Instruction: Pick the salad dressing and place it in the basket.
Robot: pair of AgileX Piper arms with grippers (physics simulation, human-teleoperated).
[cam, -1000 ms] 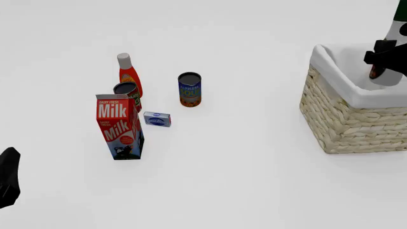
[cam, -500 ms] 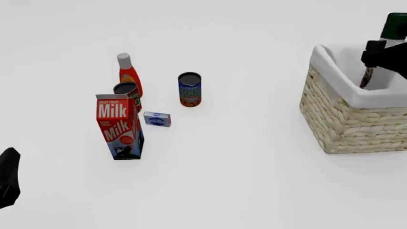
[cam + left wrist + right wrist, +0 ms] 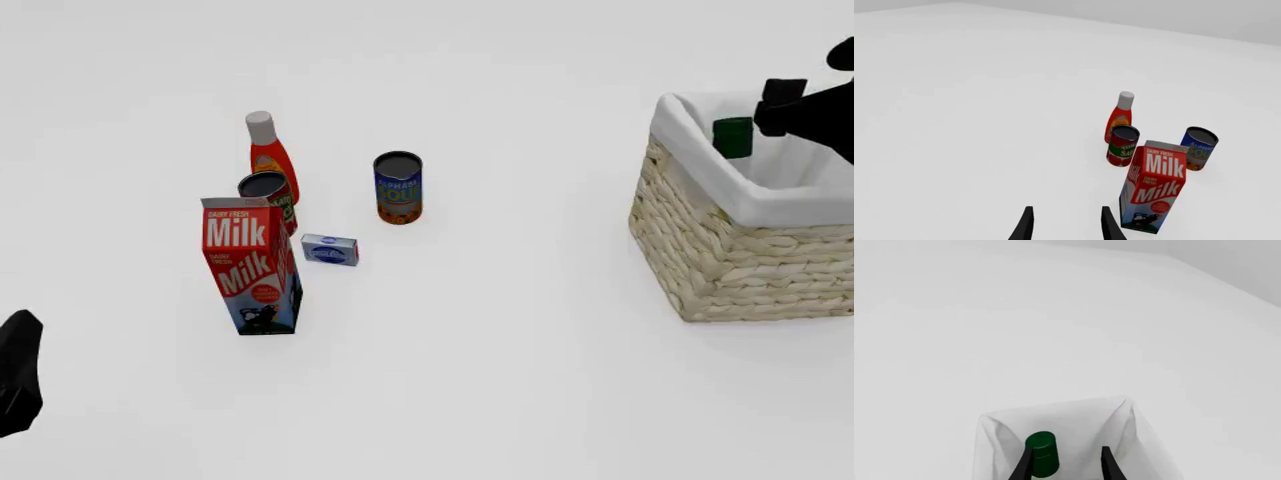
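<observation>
The salad dressing (image 3: 733, 137) stands inside the basket (image 3: 727, 262), with only its dark green cap showing above the white cloth rim. My right gripper (image 3: 797, 112) hovers over the basket at the right edge of the front view. In the right wrist view its fingers (image 3: 1110, 466) stand apart, open, and the green cap (image 3: 1042, 454) sits just inside one of them, lower down within the white lining (image 3: 1067, 414). The left gripper (image 3: 1066, 227) is open and holds nothing, low at the near left (image 3: 16, 385), well short of the milk carton.
A red milk carton (image 3: 251, 265) stands left of centre. Behind it are a red-labelled can (image 3: 267, 192) and an orange-red bottle with a white cap (image 3: 271, 152). A blue can (image 3: 398, 187) and a small blue-white box (image 3: 328, 249) sit to the carton's right.
The salad dressing has gone down into the basket until only its cap shows. The right gripper has let go of it and stays above the basket. The left arm has not moved.
</observation>
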